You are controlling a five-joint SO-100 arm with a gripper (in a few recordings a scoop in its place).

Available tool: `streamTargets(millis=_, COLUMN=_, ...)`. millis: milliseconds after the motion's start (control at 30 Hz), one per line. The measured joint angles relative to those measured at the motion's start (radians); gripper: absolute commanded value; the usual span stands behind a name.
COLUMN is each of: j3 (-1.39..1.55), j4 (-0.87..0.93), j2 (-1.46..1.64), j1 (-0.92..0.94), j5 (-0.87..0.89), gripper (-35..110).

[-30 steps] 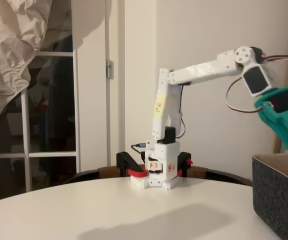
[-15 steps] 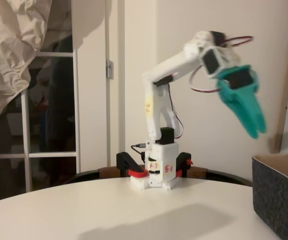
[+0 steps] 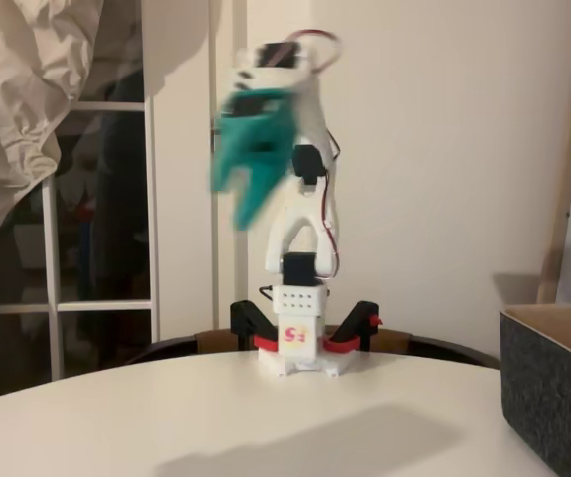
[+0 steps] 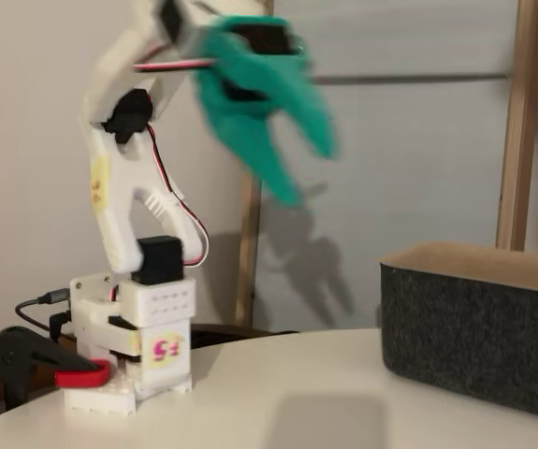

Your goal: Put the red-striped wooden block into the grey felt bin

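Note:
My teal gripper [image 3: 237, 199] hangs high above the arm's white base [image 3: 297, 343], blurred by motion, pointing down and left in this fixed view. In the other fixed view the gripper [image 4: 308, 173] has its two fingers spread, open, with nothing between them. The grey felt bin [image 3: 555, 397] stands on the table at the right edge, well away from the gripper; its tan inside rim shows. The bin [image 4: 474, 341] also sits at the right in the other view. The red-striped wooden block is out of view; the bin's inside is hidden by its walls.
Red-and-black clamps [image 3: 350, 333] hold the base at the far edge of the white round table [image 3: 215, 427]. A glass-paned door [image 3: 96, 229] and a crumpled sheet [image 3: 17, 89] stand behind at left. A wooden post [image 4: 516, 122] rises behind the bin.
The arm has swung from over the bin at right back to the left, folding up over its base. The gripper rose and now sits high, left of the base.

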Motion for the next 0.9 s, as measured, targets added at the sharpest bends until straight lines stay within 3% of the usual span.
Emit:
streamTargets(millis=233, j3=0.12, j4=0.0, j2=0.002, j1=0.268, j5=0.008, gripper=19)
streamTargets(millis=500, j3=0.443, j4=-0.006, j2=0.028, j1=0.337, j5=-0.055, gripper=19)
streamTargets(millis=900, j3=0.891, j4=-0.262, j2=0.328, j1=0.402, j5=-0.061, gripper=19)
